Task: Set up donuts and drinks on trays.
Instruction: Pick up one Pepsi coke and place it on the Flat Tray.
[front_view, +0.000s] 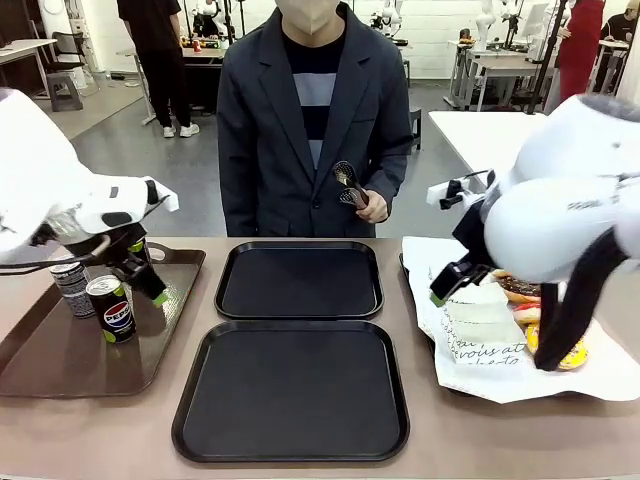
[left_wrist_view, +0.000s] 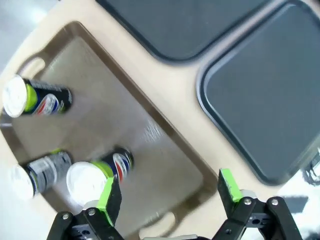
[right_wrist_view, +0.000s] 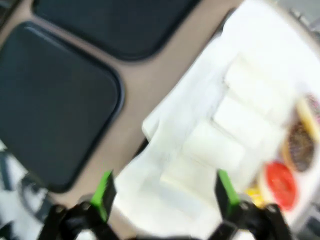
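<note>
Over brown tray (left_wrist_view: 165, 145) | left pincer (left_wrist_view: 166, 182) wide apart, beside Pepsi can (left_wrist_view: 100, 172) (empty) | right pincer (right_wrist_view: 164, 187) wide apart, empty

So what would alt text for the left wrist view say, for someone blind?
The open left gripper hovers above a brown tray holding two black Pepsi cans and a grey patterned can. Two black trays lie beside it.
</note>
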